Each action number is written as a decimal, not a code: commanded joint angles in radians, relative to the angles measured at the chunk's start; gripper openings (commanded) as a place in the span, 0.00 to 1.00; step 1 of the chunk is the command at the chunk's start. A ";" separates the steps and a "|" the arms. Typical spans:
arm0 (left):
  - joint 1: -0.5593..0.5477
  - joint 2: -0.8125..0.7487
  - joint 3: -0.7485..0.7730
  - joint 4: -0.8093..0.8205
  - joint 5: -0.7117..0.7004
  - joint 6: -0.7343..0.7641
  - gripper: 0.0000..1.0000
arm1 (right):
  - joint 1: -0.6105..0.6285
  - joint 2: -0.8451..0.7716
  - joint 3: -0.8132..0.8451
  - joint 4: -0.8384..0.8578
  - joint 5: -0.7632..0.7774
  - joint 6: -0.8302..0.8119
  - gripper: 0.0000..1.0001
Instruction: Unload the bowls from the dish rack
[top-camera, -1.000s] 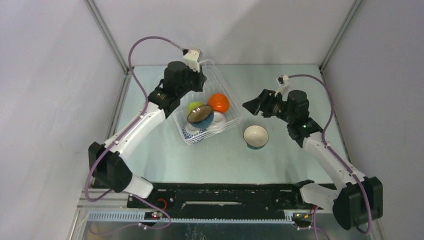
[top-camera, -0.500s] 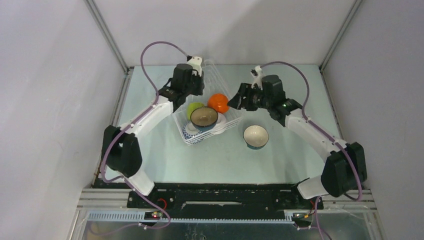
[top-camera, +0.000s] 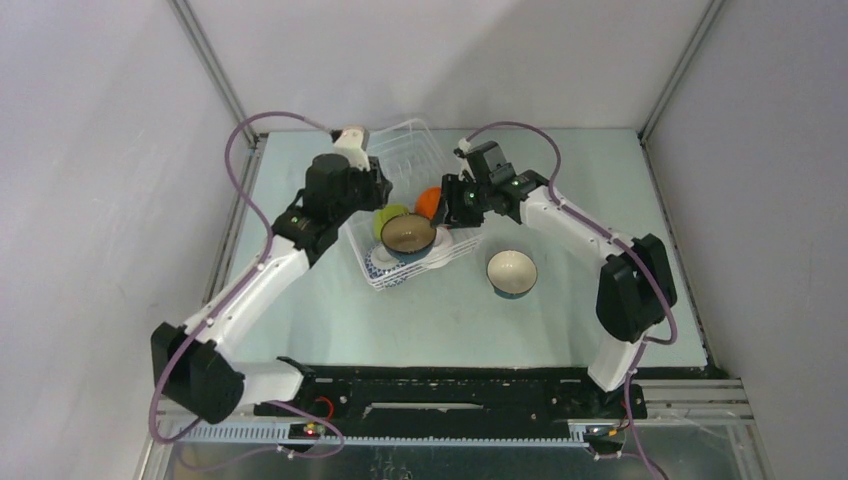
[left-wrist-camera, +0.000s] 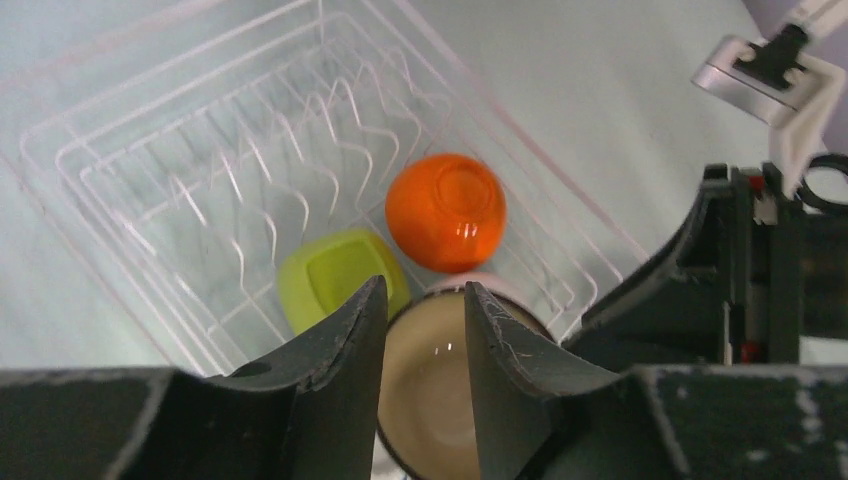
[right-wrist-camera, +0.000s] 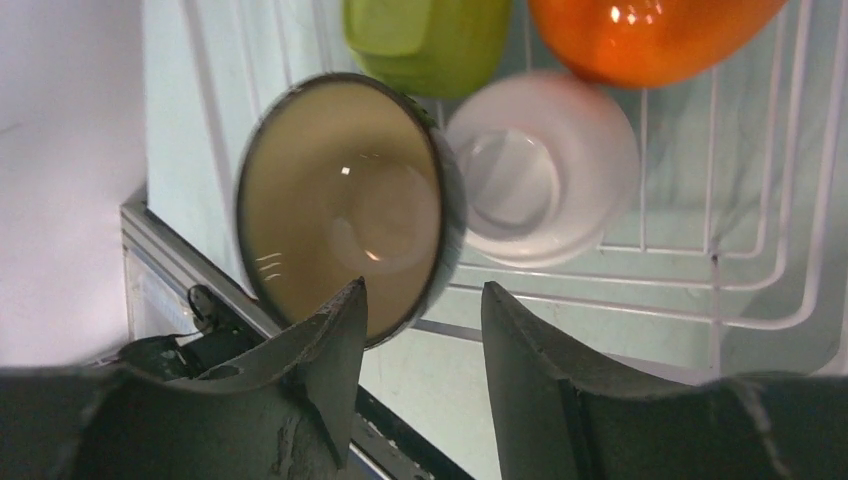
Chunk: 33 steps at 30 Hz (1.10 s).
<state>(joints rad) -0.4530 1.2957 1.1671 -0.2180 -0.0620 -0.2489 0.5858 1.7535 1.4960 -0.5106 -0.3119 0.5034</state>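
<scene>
Both hover open and empty over the dish rack (top-camera: 405, 150) near the far edge of the surface (top-camera: 450, 320), left end effector (left-wrist-camera: 423, 292) and right end effector (right-wrist-camera: 422, 300) alike, and the right looks nearer the tilted dark bowl (right-wrist-camera: 340, 200), whose rim lies just ahead of its fingertips (right-wrist-camera: 335, 320).

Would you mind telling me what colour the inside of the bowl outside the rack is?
Cream; the bowl shows best in the top view.

Pale green table (top-camera: 400, 320), seemingly grey walls (top-camera: 450, 60).
</scene>
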 joint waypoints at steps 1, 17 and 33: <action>0.003 -0.127 -0.143 0.052 -0.019 -0.089 0.42 | 0.019 0.035 0.050 -0.081 0.024 0.024 0.54; 0.020 -0.328 -0.343 0.066 -0.028 -0.112 0.44 | 0.060 0.165 0.171 -0.149 0.028 0.039 0.32; 0.023 -0.365 -0.385 0.093 -0.038 -0.125 0.44 | 0.085 0.245 0.277 -0.258 0.081 0.003 0.20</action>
<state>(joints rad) -0.4370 0.9466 0.8001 -0.1696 -0.0868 -0.3588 0.6449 1.9705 1.7214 -0.7372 -0.2268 0.5201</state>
